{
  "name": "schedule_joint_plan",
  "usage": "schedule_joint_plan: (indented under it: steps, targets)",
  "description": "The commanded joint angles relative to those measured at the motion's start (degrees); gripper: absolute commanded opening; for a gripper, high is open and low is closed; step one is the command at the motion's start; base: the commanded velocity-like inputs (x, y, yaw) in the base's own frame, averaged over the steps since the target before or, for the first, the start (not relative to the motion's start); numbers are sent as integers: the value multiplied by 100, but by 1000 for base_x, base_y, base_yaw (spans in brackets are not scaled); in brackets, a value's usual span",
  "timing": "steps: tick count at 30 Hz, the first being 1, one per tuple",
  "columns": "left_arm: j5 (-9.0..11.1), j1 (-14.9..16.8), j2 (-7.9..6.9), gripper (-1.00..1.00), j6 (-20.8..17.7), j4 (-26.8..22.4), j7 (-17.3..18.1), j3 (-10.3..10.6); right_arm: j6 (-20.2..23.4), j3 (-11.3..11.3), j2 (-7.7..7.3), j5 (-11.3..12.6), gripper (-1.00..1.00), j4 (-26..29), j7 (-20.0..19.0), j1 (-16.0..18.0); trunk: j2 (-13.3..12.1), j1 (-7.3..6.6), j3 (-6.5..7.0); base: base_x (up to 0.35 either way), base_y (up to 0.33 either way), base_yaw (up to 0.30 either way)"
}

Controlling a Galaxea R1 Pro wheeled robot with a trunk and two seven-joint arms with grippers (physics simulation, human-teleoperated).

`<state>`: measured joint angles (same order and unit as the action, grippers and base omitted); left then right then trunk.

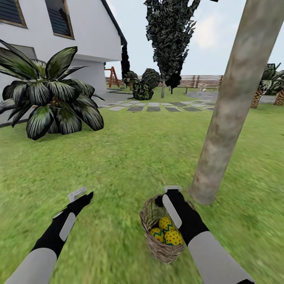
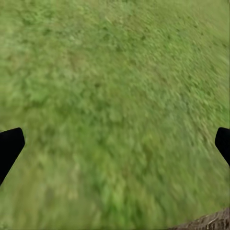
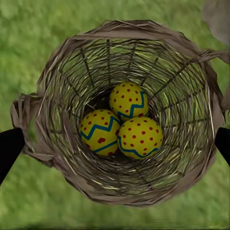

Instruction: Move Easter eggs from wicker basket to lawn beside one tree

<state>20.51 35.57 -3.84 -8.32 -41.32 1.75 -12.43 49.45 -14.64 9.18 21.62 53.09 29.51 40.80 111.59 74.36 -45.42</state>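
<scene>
I have the wicker basket (image 1: pixel 162 236) sitting on the lawn (image 1: pixel 130 157) at about 5 o'clock in my head view, just beside the foot of the tree (image 1: pixel 228 114), whose grey-beige trunk rises toward 1 o'clock. All three Easter eggs (image 3: pixel 122 124) lie together in the bottom of the basket, touching one another; they are yellow with red dots and blue zigzag bands.

My right gripper (image 1: pixel 172 191) hangs directly over the basket's mouth, and in the right wrist view its dark fingertips (image 3: pixel 9 148) stand wide apart, one past each side of the rim, holding nothing.

My left gripper (image 1: pixel 81 194) hovers over bare grass at 7 o'clock, well apart from the basket. Its fingers (image 2: pixel 9 146) are spread wide too, empty.

Farther off, a spiky palm-like plant (image 1: pixel 47 94) stands at 10 o'clock before the white house (image 1: pixel 59 39), and a stepping-stone path (image 1: pixel 154 106) crosses at 12.
</scene>
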Motion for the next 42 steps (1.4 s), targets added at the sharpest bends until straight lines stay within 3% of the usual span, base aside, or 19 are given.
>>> schedule_joint_plan:
  steps: [1, 5, 13, 19, 27, 34, 42]
  targets:
    - [51, 3, 4, 100, -39, -7, 18, -15, 72, 119, -3, 72, 100, -17, 57, 22, 3, -1, -6, 0, 0, 263]
    - [50, 3, 5, 100, -39, -2, 18, -14, 420, 352, -2, 71, 100, -5, 49, 48, 3, -1, -6, 86, 3, 105]
    - [50, 3, 6, 100, -38, 33, 18, -6, 608, 414, 6, 79, 100, -80, 46, 51, 3, -1, 4, 304, 60, -60]
    - [50, 3, 12, 100, -34, 52, 18, -5, 689, 607, 9, 79, 100, -87, 42, 53, 3, -1, 28, 333, 76, -227]
    - [50, 3, 23, 100, -28, 52, 18, -5, 654, 640, -2, 76, 100, -83, -11, 52, 3, -1, 31, 278, 61, -93]
    - [50, 3, 23, 100, -30, 44, 18, -6, 681, 602, 41, 71, 100, -167, -489, 28, 3, -1, 31, 24, 4, -3]
    - [50, 2, 24, 100, -30, 35, 18, -5, 816, 601, -1, 79, 100, -218, -565, -4, 3, -1, 31, 1, 0, 0]
